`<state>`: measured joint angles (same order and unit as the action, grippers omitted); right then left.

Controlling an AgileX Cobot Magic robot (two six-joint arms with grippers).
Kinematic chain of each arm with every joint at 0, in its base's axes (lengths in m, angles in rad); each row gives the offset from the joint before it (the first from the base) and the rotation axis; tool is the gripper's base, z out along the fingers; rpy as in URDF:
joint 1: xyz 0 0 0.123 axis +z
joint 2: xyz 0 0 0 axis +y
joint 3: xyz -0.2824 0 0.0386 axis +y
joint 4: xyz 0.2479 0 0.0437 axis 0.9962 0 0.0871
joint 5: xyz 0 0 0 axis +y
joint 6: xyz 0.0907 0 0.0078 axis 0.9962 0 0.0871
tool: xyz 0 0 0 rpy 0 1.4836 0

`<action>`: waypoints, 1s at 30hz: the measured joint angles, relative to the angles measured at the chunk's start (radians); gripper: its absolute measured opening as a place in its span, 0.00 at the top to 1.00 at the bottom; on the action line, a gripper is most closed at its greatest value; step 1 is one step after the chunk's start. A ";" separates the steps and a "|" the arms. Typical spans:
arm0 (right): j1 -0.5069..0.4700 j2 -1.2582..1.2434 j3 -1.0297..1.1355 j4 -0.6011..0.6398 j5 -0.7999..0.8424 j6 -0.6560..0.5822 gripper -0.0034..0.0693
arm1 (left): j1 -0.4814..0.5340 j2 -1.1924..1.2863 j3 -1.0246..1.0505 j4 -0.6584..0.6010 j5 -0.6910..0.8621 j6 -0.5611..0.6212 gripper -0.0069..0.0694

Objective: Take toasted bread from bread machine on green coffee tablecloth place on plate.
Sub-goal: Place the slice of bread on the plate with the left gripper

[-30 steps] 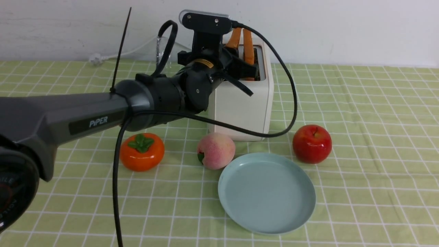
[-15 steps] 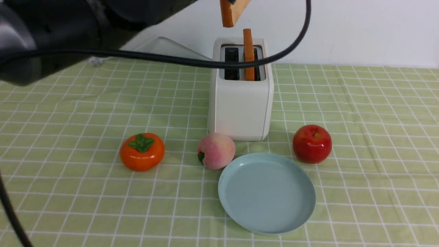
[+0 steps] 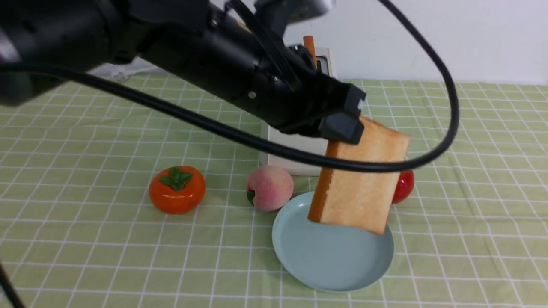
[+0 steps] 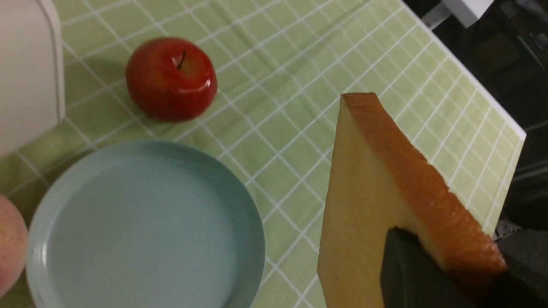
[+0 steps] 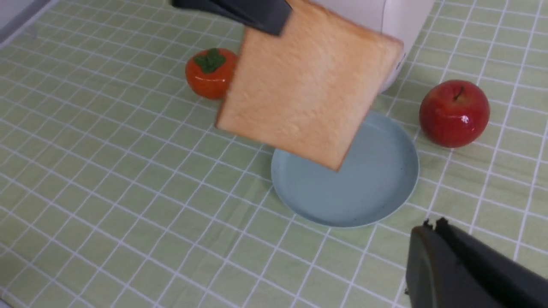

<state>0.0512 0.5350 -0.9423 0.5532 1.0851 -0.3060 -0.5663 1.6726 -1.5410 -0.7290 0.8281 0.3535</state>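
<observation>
The left gripper (image 3: pixel 342 127) is clamped on one toasted bread slice (image 3: pixel 359 175), which hangs tilted over the plate (image 3: pixel 334 267). A peach (image 3: pixel 269 188) and an apple (image 4: pixel 171 79) flank the plate, and open green tablecloth (image 3: pixel 471 192) lies nearer. Only the front view shows the second slice (image 3: pixel 309 45) in the bread machine (image 3: pixel 284 166). The right gripper (image 5: pixel 436 244) is partly seen, and its jaws are shut.

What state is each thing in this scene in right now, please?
left gripper: shut on the held toast slice.
held toast slice: in the air, tilted, not on the plate.
second toast slice: standing in the bread machine.
bread machine: upright, largely hidden by the arm.
plate: empty.
right gripper: shut.
apple: resting on the tablecloth.
peach: resting on it.
persimmon: resting on it.
</observation>
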 joint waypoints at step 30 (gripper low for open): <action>0.000 -0.106 -0.002 0.001 0.053 0.000 0.96 | -0.005 0.310 -0.006 0.062 -0.166 -0.061 0.71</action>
<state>0.0512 0.4288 -0.9442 0.5542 1.1384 -0.3060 -0.5709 1.9829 -1.5466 -0.6665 0.6620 0.2928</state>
